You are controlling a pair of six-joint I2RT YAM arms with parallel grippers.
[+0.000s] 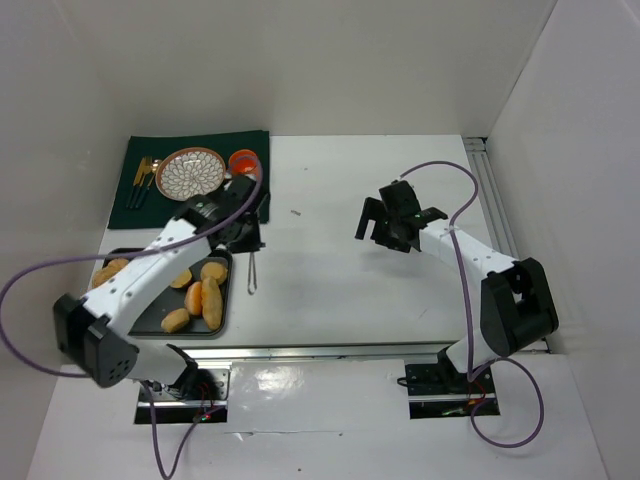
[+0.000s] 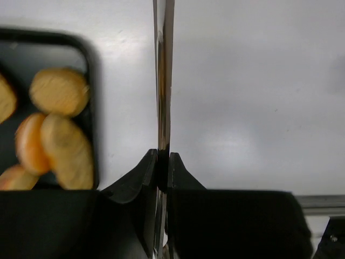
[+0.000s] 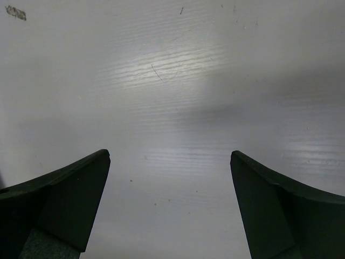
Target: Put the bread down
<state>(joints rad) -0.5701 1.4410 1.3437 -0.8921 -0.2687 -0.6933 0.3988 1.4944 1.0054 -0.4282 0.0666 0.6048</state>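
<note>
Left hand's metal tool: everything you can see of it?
The metal tool, seemingly tongs, is two narrow shiny strips lying almost flat together, seen edge-on from the left wrist. The left hand is shut on it near one end. The rest juts straight out past the fingers over the white table, just right of the black tray. Whether its far tip touches the table is unclear.

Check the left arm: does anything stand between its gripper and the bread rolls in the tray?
Nothing visible does. The left gripper is shut on a thin metal tool beside the black tray. Only a strip of bare table and the tray's rim separate it from the bread rolls.
</note>
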